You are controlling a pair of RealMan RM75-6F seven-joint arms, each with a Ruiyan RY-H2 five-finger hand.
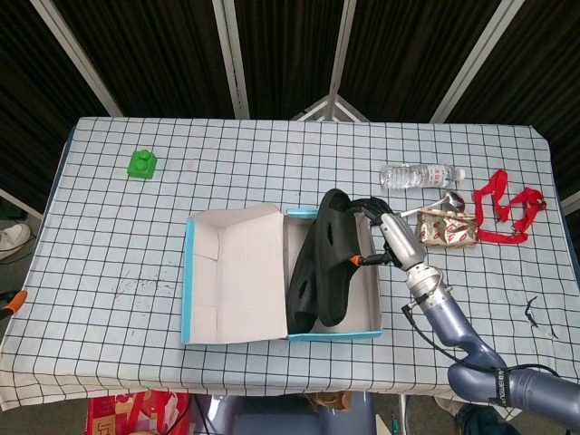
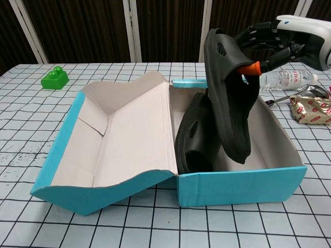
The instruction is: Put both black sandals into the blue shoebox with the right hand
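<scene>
Right hand [image 2: 266,41] gripped second black sandal [image 2: 230,95] by its strap end over blue shoebox [image 2: 240,183]; sandal likely light, flexible, rubbery.

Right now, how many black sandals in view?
2. One black foam sandal leans on its side in the open blue cardboard shoebox. The second black sandal hangs over the box, held by the right hand. None looks hidden.

One sandal [image 2: 199,135] is lying inside the shoebox [image 2: 243,186], against its left side. The right hand [image 2: 269,40] is holding the second sandal [image 2: 227,98] upright above the box, just right of the first.
</scene>
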